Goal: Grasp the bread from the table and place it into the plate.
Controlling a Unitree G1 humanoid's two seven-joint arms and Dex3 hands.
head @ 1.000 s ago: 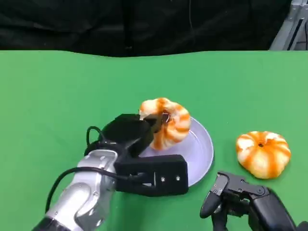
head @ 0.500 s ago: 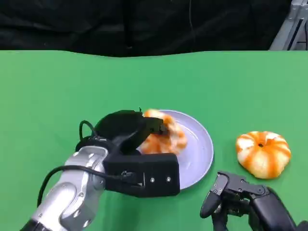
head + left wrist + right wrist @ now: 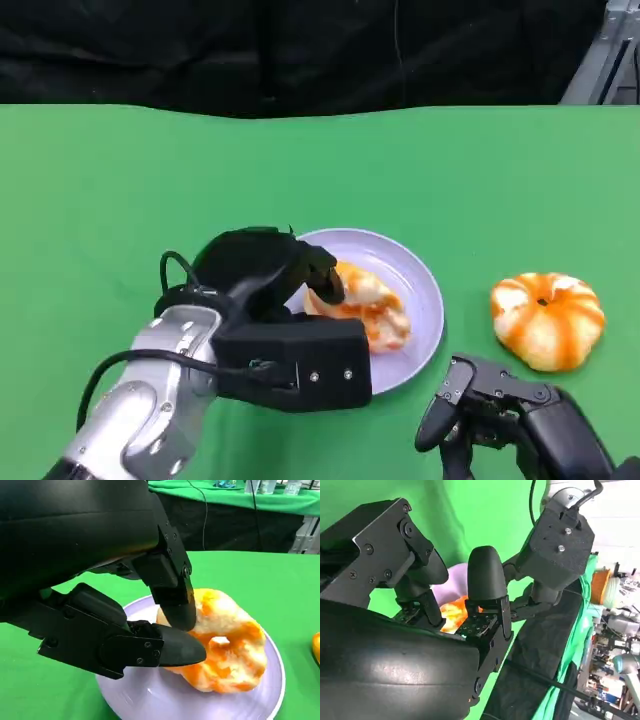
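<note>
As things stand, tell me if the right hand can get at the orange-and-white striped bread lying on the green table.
Probably yes: the right hand sits just in front of that bread, with bare green table between them.

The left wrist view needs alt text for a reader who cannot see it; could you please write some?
An orange-and-white bread lies on a lavender plate on a green table. The black fingers of the robot's left hand are at the bread's near side.

a green table cloth [image 3: 120, 180] covers the table. a 2nd orange-and-white striped bun [image 3: 546, 318] lies on it near the right side. a black curtain [image 3: 300, 50] hangs behind.
</note>
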